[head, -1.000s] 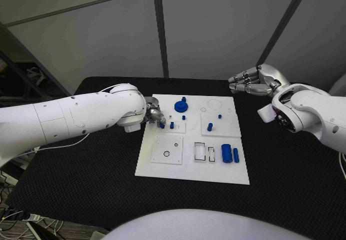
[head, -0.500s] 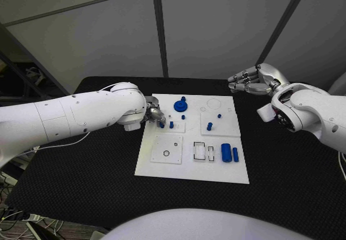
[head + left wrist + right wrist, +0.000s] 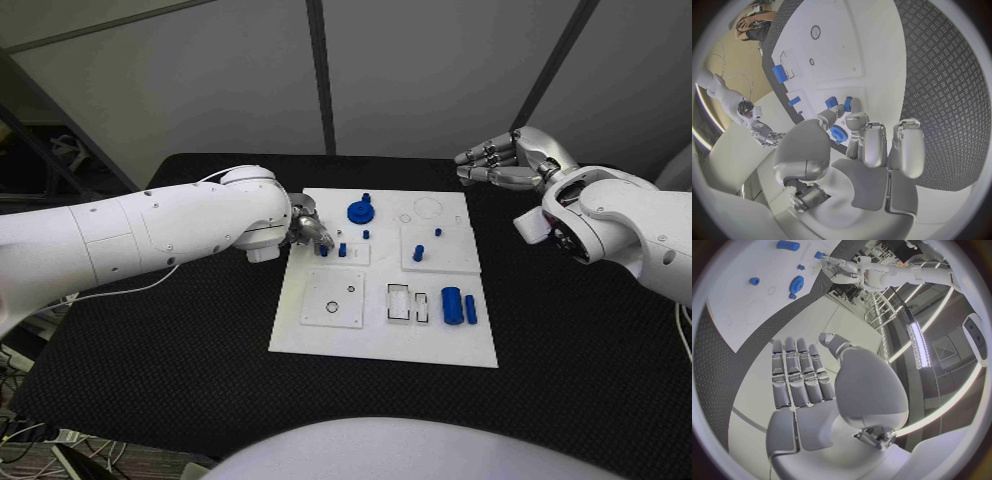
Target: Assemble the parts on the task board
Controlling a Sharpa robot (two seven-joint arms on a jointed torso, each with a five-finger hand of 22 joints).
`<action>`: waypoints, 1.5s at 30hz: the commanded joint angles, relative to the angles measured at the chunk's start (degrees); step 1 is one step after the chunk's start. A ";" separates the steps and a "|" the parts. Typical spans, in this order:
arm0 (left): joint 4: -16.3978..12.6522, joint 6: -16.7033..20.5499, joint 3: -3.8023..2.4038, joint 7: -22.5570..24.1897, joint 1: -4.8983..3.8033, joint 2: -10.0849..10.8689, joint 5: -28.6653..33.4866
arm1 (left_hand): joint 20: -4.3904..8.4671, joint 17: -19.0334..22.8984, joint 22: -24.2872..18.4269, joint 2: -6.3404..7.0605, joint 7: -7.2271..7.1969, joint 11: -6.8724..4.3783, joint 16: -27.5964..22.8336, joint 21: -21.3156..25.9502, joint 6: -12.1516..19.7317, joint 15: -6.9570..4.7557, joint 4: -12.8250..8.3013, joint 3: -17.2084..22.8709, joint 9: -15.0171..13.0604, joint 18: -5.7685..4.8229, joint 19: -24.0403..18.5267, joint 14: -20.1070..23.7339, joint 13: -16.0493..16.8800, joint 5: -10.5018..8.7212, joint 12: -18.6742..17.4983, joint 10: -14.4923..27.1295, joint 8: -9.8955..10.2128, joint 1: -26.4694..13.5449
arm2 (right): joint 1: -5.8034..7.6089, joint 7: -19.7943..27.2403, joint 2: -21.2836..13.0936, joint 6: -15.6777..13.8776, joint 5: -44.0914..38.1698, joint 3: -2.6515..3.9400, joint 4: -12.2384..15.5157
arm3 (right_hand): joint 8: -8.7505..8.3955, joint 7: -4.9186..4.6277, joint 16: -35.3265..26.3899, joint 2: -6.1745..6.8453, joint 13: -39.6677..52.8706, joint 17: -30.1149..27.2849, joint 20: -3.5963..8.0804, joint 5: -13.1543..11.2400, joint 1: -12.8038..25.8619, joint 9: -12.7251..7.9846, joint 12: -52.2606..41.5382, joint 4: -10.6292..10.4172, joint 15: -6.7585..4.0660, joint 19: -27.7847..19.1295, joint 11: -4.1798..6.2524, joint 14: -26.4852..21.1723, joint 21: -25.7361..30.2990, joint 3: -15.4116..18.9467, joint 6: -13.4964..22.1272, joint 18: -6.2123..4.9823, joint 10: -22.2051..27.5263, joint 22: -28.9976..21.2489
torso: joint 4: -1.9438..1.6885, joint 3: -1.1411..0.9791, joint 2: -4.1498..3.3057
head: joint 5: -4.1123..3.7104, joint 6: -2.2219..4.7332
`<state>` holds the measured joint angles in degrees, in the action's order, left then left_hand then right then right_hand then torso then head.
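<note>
Head view: task board [image 3: 378, 335] bears no readable writing.

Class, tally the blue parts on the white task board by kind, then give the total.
Gear: 1
Small pegs: 6
Thick cylinder: 1
Slim bar: 1
Total: 9

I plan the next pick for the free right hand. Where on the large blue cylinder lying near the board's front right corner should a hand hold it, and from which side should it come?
Probably from above, pinching the large blue cylinder across its middle, fingers on its two long sides. It lies flat on the task board, its ends pointing toward and away from the robot. A thinner blue bar lies close on its right, so that finger has little room. The right hand is open.
</note>
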<state>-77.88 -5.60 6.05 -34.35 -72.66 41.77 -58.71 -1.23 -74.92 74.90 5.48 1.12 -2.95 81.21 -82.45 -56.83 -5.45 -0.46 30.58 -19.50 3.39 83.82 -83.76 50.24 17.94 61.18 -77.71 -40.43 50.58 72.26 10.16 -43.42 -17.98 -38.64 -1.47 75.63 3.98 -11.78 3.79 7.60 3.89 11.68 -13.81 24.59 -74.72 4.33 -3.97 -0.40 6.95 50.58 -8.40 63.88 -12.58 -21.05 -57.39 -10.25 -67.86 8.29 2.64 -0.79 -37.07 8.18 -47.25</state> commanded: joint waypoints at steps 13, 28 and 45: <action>0.38 0.10 0.00 -0.35 -0.03 -0.03 -0.40 | 0.40 -5.96 7.51 0.21 0.09 0.30 0.29 -0.51 -1.12 -0.10 3.29 -7.91 1.35 -1.39 2.88 -3.83 0.77 -0.23 0.91 -0.19 0.68 -1.59 | 0.11 -0.01 -0.09 -0.17 -0.07 0.04 0.12 | 0.16 -0.31 -0.09 -0.43 -0.05 -0.07 -0.02 0.30 0.36 0.07 -0.06 0.02 0.01 0.56 -0.04 -0.28 0.21 0.00 -0.20 -0.27 0.39 -0.07 | -0.04 0.01 0.01 | -0.13 0.10; -0.59 5.36 -0.21 0.42 -0.01 1.22 1.06 | 0.50 -5.97 7.37 -0.39 -0.03 0.22 0.27 -0.18 -1.43 -0.19 7.93 -17.37 2.51 -1.31 2.80 -3.83 1.02 -0.09 1.18 -0.20 0.89 -1.34 | 0.11 -0.02 -0.19 -0.17 -0.07 0.04 0.21 | 0.16 -0.32 -0.09 -0.42 -0.05 -0.12 -0.02 0.36 0.44 0.07 -0.07 -0.04 0.02 0.63 -0.05 -0.29 0.31 0.03 -0.18 -0.27 0.39 -0.14 | -0.03 0.03 -0.02 | -0.18 0.48; -2.00 20.52 -1.77 23.72 -0.06 1.98 4.86 | -5.59 28.20 -34.65 0.82 7.63 8.17 -38.36 50.03 13.03 7.13 2.39 -20.84 8.84 6.11 -25.63 21.78 -23.10 0.19 -24.60 26.81 11.23 19.42 | 0.11 0.10 -0.37 -0.51 -0.07 0.03 0.17 | 0.15 -0.30 -0.09 -0.43 -0.06 -0.16 -0.02 0.43 0.37 0.07 -0.05 0.01 0.02 0.68 -0.04 -0.29 0.38 0.00 -0.16 -0.27 0.43 -0.19 | 0.02 -0.04 -0.06 | -0.91 1.13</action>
<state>-79.78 8.75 4.36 -22.50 -72.64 44.18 -55.14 -6.38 -48.03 41.47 6.25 8.64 4.99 44.19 -34.14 -44.38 1.37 2.56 9.57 -11.16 10.93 59.01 -63.13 28.26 17.95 37.79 -51.72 -29.94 68.47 72.26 9.87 -43.79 -18.07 -38.64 -1.47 75.71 3.98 -11.78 3.79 7.29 3.90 11.60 -13.82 24.82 -74.41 4.33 -3.97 -0.40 6.95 51.02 -8.40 63.88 -12.58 -21.05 -57.39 -10.25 -67.86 8.14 2.58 -0.79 -37.11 7.45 -46.18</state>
